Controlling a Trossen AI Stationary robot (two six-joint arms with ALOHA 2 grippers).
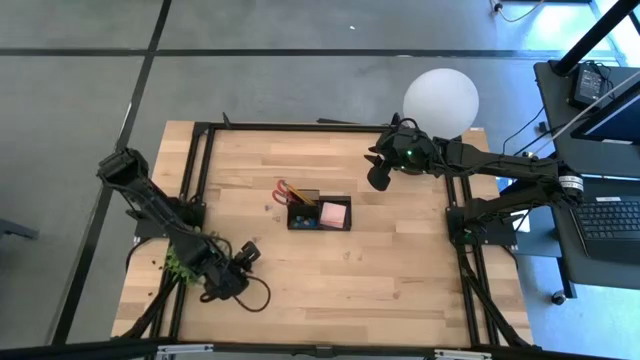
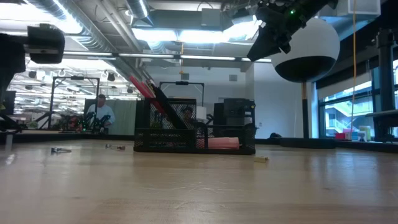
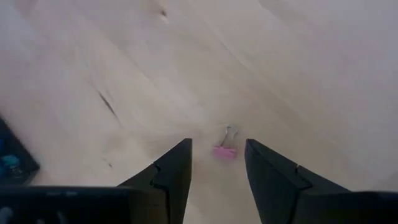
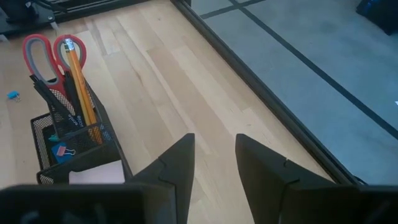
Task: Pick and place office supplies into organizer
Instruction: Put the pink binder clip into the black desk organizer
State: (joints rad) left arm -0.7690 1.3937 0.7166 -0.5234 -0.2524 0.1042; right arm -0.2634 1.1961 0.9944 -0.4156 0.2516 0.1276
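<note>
Two dark fingers of my left gripper are framing a small pink binder clip on the bare wooden table; they are standing apart with nothing between them, just above and straddling the clip. It is lying dead ahead at twelve o'clock, its wire loop pointing away from me, so its long axis is running in line with the gap. Clip body is pink, handle is thin silver wire (very small, easy to miss).

In the high view my left gripper is sitting at about eight o'clock from the organizer, near it. My right gripper is hanging raised at about two o'clock from the organizer, fingers parted, holding nothing. Left arm is plainly nearer the clip.

Organizer is already carrying red-handled scissors, yellow pencils upright and a pink sticky-note pad.
</note>
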